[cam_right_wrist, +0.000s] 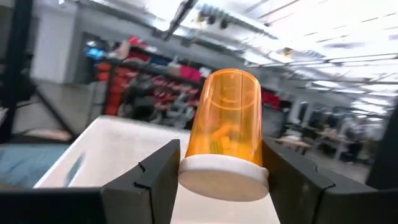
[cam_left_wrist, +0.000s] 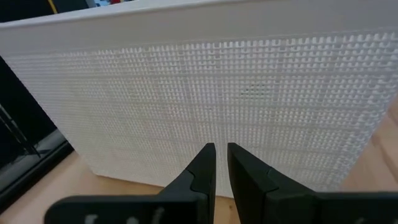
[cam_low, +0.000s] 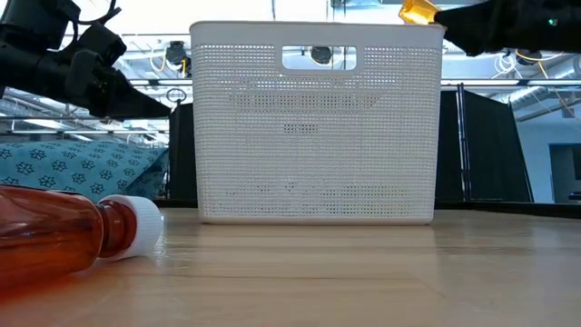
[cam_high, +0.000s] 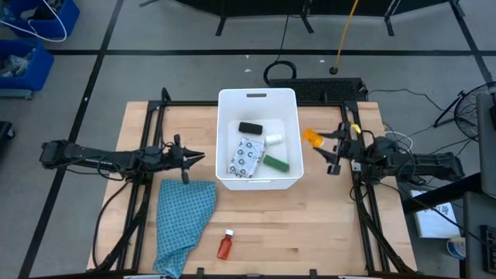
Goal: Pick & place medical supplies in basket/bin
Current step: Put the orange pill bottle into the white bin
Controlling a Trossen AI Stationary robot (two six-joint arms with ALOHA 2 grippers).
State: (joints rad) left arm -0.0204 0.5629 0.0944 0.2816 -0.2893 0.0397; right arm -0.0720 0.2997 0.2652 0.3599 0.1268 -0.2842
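So from my seat, the right tool (cam_high: 332, 149) is clamped on the orange bottle (cam_high: 312, 138), holding it up in the air just beside the white tub (cam_high: 222, 139), off its right wall. Through the right wrist cam the bottle (cam_right_wrist: 225, 134) sits between the two fingers with its white cap toward the camera. The left tool (cam_high: 188, 160) is parked just off the tub's left wall, its fingers (cam_left_wrist: 202, 171) nearly together with only a thin gap and nothing in them. Inside the tub I can see the black block (cam_high: 250, 128), the small white cylinder (cam_high: 273, 139), the green block (cam_high: 275, 163) and the dotted packet (cam_high: 245, 157). The red bottle (cam_high: 225, 244) is lying on its side on the desk (cam_high: 325, 225) near the front edge, close to the teal cloth (cam_high: 183, 221).
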